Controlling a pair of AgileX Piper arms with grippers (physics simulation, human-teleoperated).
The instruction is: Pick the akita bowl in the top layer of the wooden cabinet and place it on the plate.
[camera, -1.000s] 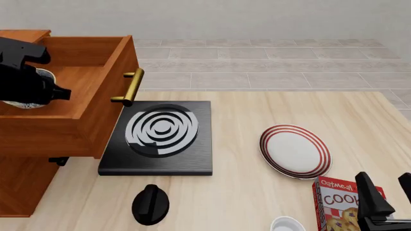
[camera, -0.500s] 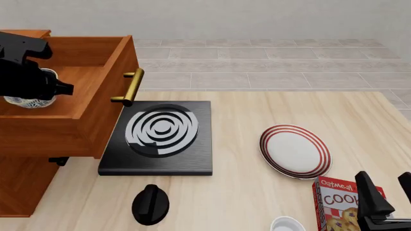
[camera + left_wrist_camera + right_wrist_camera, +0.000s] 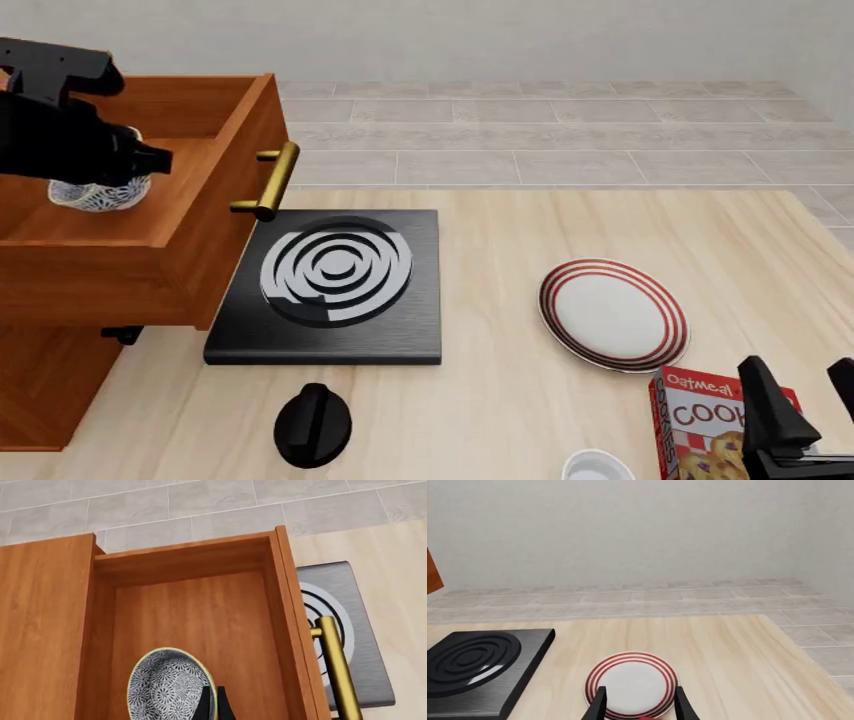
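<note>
Hanging over the pulled-out top layer (image 3: 160,215) of the wooden cabinet (image 3: 54,380), the left hand (image 3: 100,165) pinches the akita bowl (image 3: 100,193) by its rim. From the front the bowl shows a rounded underside in a fine black-and-white speckle, sitting below the black arm inside the drawer's walls; whether it touches the drawer floor cannot be told. The left wrist view looks down on the same bowl (image 3: 170,687), tilted, its patterned outside facing the camera and a pale rim edging it, with one dark finger (image 3: 223,710) pressed on the rim. The drawer is an open box of smooth orange-brown wood with straight grain, and a round brass bar handle (image 3: 271,182) runs across its face.

Beside the cabinet on the pale wood-grain desk (image 3: 507,240) lies a flat black stove (image 3: 327,290) with a grey burner of concentric rings, and a black knob (image 3: 312,425) rests nearer the camera. The plate (image 3: 614,315), round and glossy white with thin red rings near its edge, lies well apart from the bowl on the desk's right side. The right hand (image 3: 801,405) stands low at the right, its two black fingers spread and holding nothing, just beside a red cookie box (image 3: 701,425). A small white bowl (image 3: 597,467) peeks in at the bottom edge.
</note>
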